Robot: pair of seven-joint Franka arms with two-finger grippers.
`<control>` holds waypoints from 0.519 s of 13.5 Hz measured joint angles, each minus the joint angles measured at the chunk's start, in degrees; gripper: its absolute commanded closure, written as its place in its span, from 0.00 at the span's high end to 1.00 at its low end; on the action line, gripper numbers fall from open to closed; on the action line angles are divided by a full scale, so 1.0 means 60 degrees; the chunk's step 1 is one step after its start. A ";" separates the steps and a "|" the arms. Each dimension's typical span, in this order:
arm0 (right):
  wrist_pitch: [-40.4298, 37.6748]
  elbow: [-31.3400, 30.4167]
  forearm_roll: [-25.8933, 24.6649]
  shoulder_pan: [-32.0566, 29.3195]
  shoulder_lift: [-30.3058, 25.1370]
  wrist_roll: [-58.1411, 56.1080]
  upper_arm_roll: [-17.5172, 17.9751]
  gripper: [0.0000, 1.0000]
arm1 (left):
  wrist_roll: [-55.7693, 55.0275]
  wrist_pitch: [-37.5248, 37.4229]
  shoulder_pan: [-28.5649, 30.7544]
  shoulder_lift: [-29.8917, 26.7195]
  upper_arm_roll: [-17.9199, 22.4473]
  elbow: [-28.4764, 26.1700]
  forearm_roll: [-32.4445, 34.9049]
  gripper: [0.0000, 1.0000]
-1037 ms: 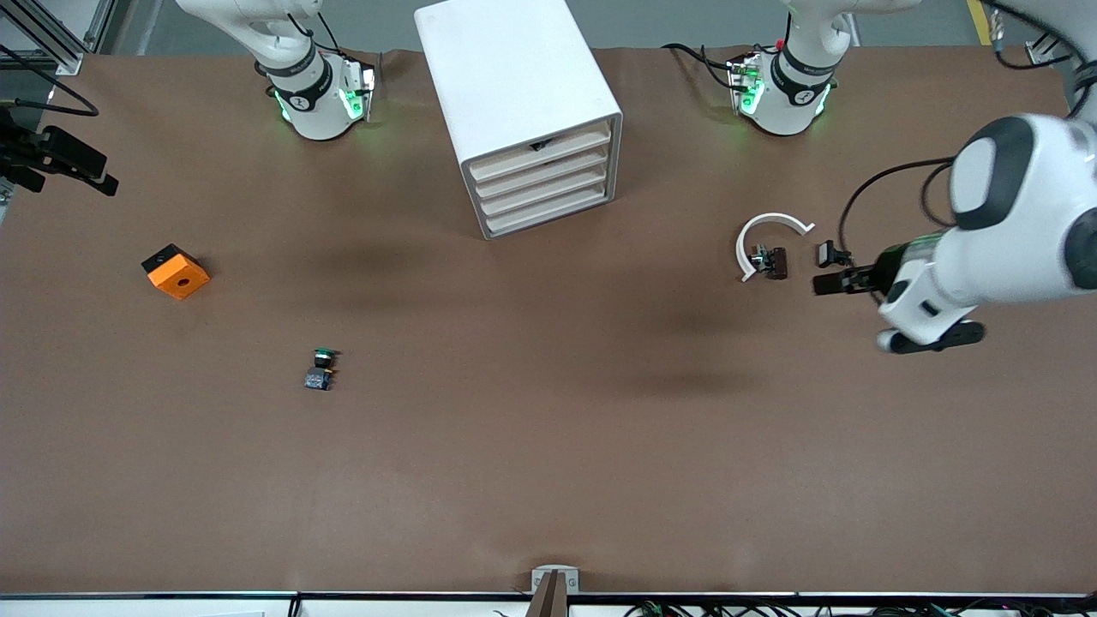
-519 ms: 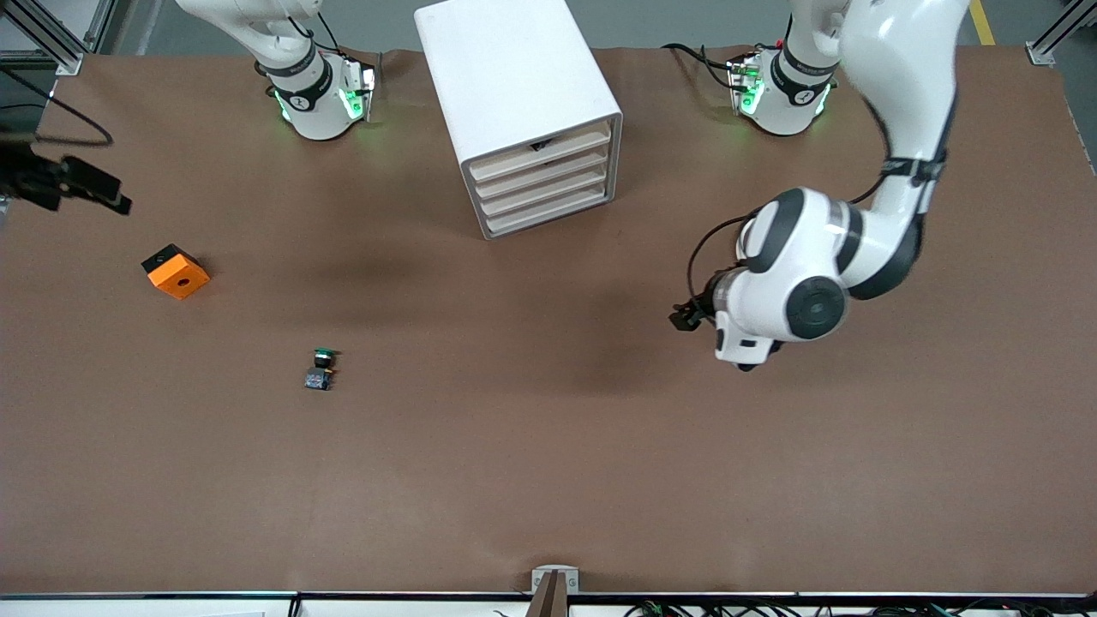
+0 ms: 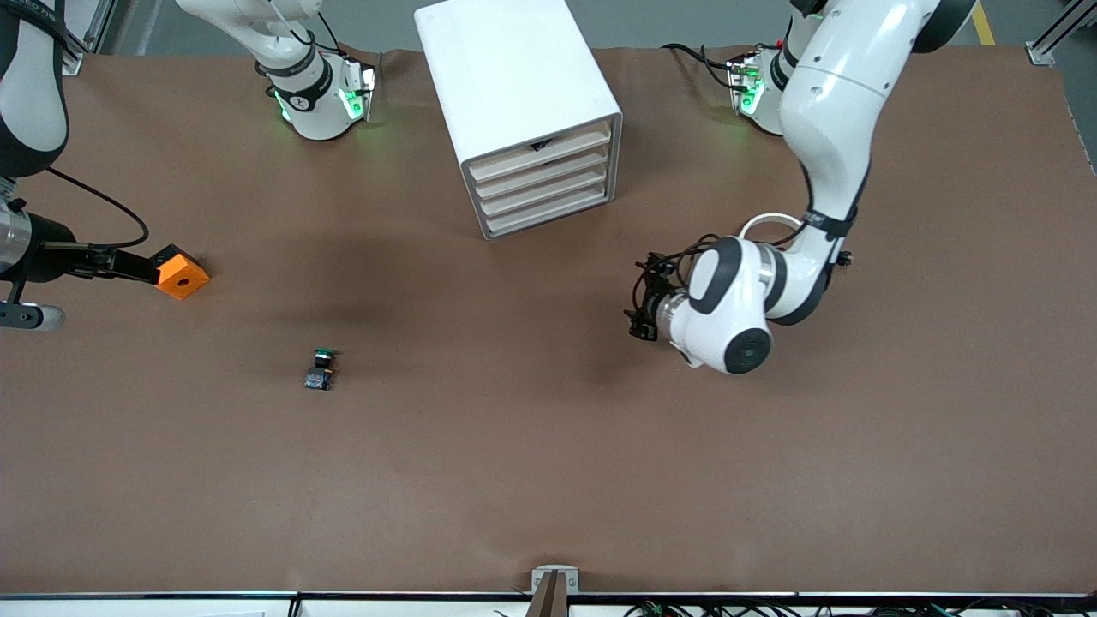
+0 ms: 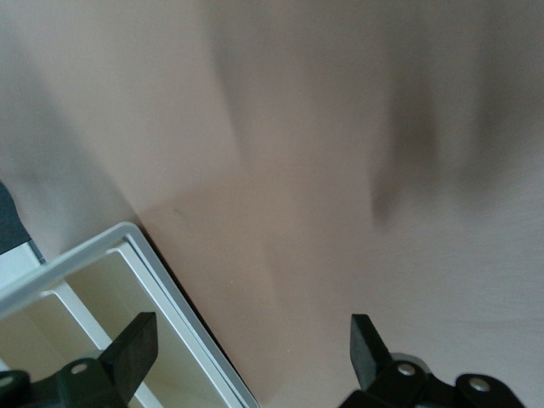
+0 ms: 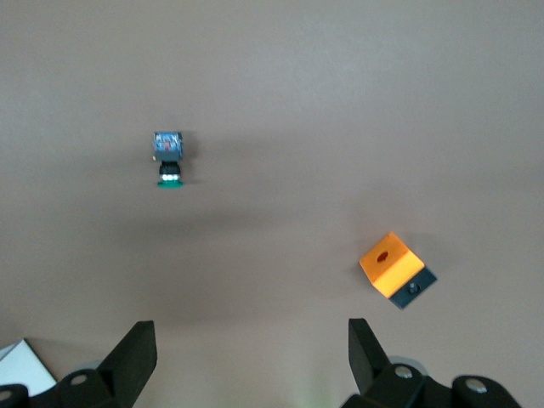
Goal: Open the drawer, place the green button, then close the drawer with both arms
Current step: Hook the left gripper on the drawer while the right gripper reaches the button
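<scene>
The white cabinet [image 3: 514, 86] stands near the robots' bases, its four cream drawer fronts [image 3: 542, 182] all pushed in. The button [image 3: 321, 368], with a green cap and blue base, lies on the brown table nearer the front camera, toward the right arm's end. It also shows in the right wrist view [image 5: 168, 156]. My left gripper [image 3: 643, 302] is open and empty, over the table in front of the cabinet toward the left arm's end. The left wrist view shows it open [image 4: 251, 353] with a cabinet corner [image 4: 127, 255] by one finger. My right gripper [image 3: 141, 266] is open and empty [image 5: 251, 353], high above the table.
An orange cube with a hole [image 3: 182, 274] sits at the right arm's end of the table and shows in the right wrist view [image 5: 393, 269]. A white arc [image 3: 763, 223] lies partly under the left arm. The two arm bases stand on either side of the cabinet.
The left arm swung in from its end of the table toward the cabinet's front. The right arm came down into view, its gripper still high above the table.
</scene>
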 measured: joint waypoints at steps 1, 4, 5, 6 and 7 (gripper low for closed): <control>0.0373 -0.0109 0.0012 0.0057 0.0099 0.0088 0.0021 1.00 | -0.0571 -0.0073 -0.0265 0.0090 0.0002 0.0015 -0.0057 1.00; 0.1689 -0.0738 0.0045 0.0525 0.0511 0.0903 0.0071 1.00 | -0.2142 -0.1072 -0.0582 0.0196 0.0006 0.0010 -0.0155 1.00; 0.2104 -0.0892 0.0108 0.0692 0.0720 0.1085 0.0085 1.00 | -0.2347 -0.1406 -0.0580 0.0205 0.0012 0.0001 -0.0410 1.00; 0.2551 -0.1007 0.0298 0.0806 0.0971 0.1181 0.0094 1.00 | -0.2461 -0.1690 -0.0575 0.0227 0.0020 -0.0031 -0.0858 1.00; 0.3046 -0.1106 0.0513 0.0891 0.1244 0.1198 0.0100 1.00 | -0.2532 -0.1882 -0.0577 0.0276 0.0022 -0.0066 -0.1235 1.00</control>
